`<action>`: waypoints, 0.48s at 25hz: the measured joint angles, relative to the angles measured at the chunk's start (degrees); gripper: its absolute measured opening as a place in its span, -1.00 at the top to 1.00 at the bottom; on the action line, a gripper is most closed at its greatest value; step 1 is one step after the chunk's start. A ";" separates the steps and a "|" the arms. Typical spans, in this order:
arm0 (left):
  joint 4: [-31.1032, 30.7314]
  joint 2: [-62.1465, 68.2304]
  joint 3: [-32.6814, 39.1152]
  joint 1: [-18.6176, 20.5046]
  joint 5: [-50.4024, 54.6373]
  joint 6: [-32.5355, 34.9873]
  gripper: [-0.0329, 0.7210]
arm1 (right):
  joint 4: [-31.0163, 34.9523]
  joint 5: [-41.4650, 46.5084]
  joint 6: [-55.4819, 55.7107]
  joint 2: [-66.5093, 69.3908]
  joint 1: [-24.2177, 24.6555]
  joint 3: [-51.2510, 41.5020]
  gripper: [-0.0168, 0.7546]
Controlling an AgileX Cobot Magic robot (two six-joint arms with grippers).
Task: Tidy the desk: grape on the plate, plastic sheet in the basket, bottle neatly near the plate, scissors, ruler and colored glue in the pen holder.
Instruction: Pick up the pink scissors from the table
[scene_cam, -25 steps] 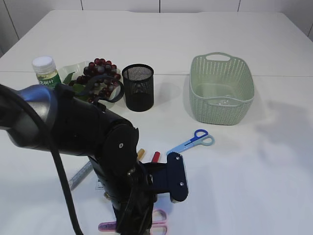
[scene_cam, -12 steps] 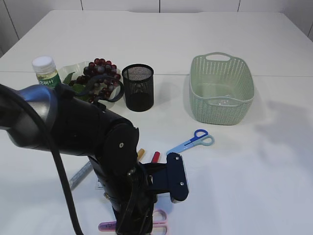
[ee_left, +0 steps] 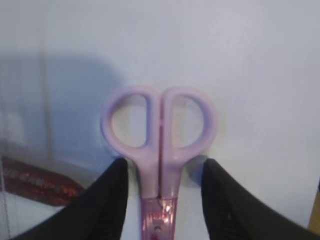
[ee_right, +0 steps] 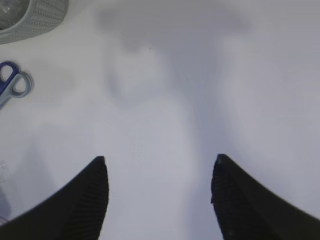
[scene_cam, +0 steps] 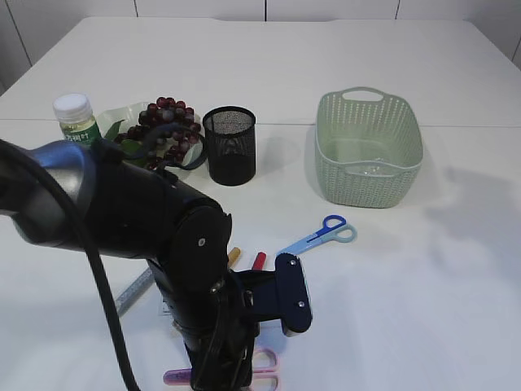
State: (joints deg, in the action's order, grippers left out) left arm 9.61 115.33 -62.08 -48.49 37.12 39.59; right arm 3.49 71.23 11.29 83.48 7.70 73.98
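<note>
The table is plain white, and on its far left sit dark red grapes and a bottle with a white cap and green label. A black mesh pen holder stands left of a pale green woven-pattern basket. Blue-handled scissors lie mid-table; nearer are pink scissors and a red-tipped glue stick.

A white table bears everything; a white wall stands behind it.
</note>
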 joint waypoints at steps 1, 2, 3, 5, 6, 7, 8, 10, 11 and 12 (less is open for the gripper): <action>-0.12 0.00 0.00 0.27 0.41 -0.14 -0.05 | 0.00 0.00 0.00 0.00 0.00 0.00 -0.36; -0.34 0.00 -0.02 0.40 0.79 -0.26 -0.05 | 0.00 0.00 0.00 0.00 0.00 0.00 -0.36; -0.46 0.00 -0.12 0.58 1.06 -0.44 -0.05 | 0.00 0.00 0.00 0.00 0.00 0.00 -0.36; -0.48 0.00 -0.12 0.80 1.35 -0.62 -0.05 | 0.00 0.00 0.00 0.00 0.00 0.00 -0.36; -0.58 0.00 -0.12 0.90 1.44 -0.62 -0.05 | 0.00 0.00 0.00 0.00 0.00 0.00 -0.36; -0.68 0.00 -0.12 0.90 1.58 -0.66 -0.05 | 0.00 0.00 0.00 0.00 0.00 0.00 -0.36; -0.80 0.00 -0.12 0.90 1.58 -0.75 -0.05 | 0.00 0.00 0.00 0.00 0.00 0.00 -0.36; -0.94 0.00 -0.12 0.90 1.70 -0.75 -0.05 | 0.00 0.00 0.00 0.00 0.00 0.00 -0.36; -0.94 0.00 -0.12 0.90 1.70 -0.75 -0.04 | 0.00 0.00 0.00 0.00 0.00 0.00 -0.36; -1.04 0.00 -0.12 0.90 1.73 -0.79 -0.04 | 0.00 0.00 0.00 0.00 0.00 0.00 -0.36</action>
State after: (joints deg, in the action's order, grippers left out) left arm 8.57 115.33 -62.20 -47.59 38.85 38.80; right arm 3.49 71.23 11.29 83.48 7.70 73.98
